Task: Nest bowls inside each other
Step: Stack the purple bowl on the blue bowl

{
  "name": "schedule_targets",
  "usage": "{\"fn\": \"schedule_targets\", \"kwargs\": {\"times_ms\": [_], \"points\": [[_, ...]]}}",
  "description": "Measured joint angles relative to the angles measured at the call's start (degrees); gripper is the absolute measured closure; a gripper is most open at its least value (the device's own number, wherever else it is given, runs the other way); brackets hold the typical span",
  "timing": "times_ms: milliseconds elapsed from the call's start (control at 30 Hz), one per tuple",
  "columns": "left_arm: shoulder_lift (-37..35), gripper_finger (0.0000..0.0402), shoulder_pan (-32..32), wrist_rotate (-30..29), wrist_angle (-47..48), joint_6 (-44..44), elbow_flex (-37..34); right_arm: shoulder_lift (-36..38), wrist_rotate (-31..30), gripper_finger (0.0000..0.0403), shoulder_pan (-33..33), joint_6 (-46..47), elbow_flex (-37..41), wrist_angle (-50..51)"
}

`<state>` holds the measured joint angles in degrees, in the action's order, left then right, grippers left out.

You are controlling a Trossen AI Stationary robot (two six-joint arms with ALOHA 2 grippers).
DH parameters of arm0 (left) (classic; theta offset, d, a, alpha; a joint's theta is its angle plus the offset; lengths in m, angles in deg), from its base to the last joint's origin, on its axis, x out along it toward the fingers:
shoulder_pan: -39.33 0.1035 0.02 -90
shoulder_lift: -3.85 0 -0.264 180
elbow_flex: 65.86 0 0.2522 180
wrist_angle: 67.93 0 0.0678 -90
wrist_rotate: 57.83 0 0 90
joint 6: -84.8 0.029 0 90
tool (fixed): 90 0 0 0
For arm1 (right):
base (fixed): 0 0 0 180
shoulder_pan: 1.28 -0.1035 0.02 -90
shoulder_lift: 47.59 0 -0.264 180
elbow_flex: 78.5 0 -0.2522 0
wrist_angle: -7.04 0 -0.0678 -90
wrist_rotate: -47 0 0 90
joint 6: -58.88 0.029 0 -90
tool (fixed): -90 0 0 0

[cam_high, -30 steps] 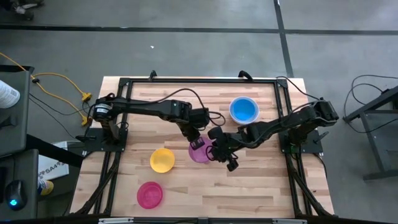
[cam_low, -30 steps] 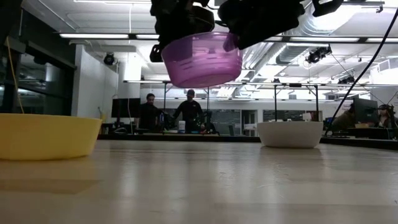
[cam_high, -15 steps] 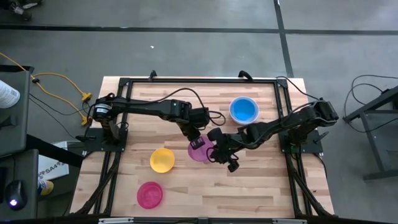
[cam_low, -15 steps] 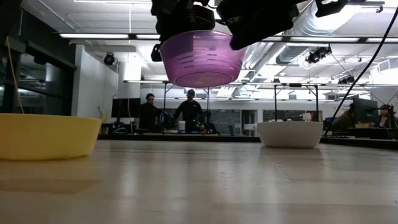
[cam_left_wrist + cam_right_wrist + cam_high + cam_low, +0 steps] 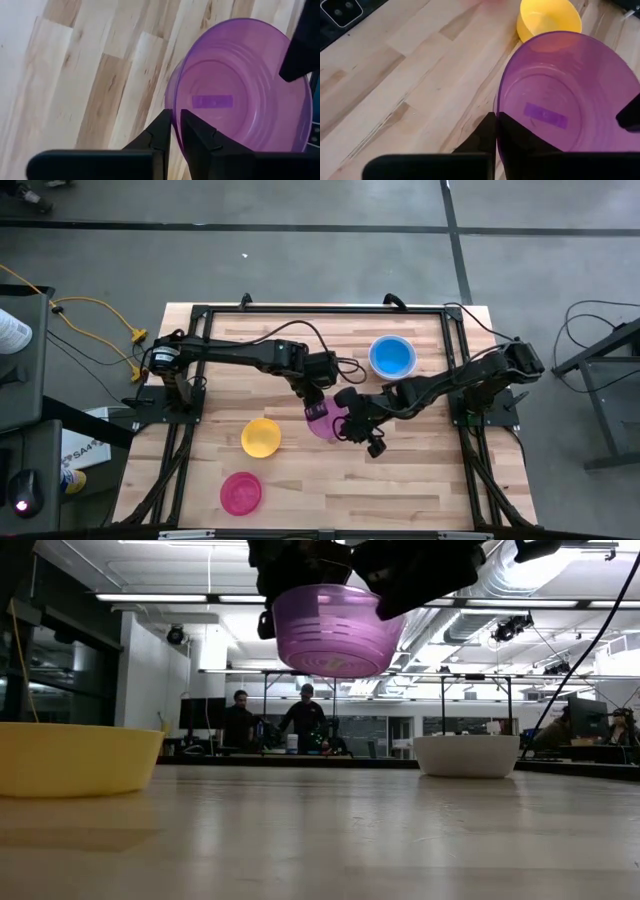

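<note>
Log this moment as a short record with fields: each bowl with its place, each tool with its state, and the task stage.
purple bowl: in the air above mid-table, rim pinched from both sides
left tool: fingers close together around the purple bowl's rim
right tool: shut on the opposite rim
yellow bowl: on the table, left of the purple one
red bowl: front left, on the table
blue bowl: rear right, sitting in a white bowl
stage: purple, yellow and red bowls not yet nested
</note>
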<state>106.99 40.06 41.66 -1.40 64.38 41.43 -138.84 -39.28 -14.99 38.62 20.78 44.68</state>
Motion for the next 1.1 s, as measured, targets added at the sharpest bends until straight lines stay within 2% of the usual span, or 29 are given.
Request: {"fn": "schedule_targets", "kwargs": {"times_ms": [233,667,967,1100], "points": [[0.0,0.0360,0.0,-2.7,-0.1,3.0,0.0,0.0,2.0,0.0399,0.1,2.3,0.0,0.9],[-0.4,0.0359,0.5,-3.8,-0.2,6.0,0.0,0.0,3.6,0.0399,0.0,4.3,0.0,3.3],[-2.5,0.0359,3.6,-16.1,5.5,6.8,-0.1,0.0,-4.9,0.0399,1.6,12.0,0.0,12.8],[-2.6,0.0359,5.5,-16.6,6.6,6.6,-0.1,0.0,-6.7,0.0399,5.2,14.7,0.1,16.8]]}}
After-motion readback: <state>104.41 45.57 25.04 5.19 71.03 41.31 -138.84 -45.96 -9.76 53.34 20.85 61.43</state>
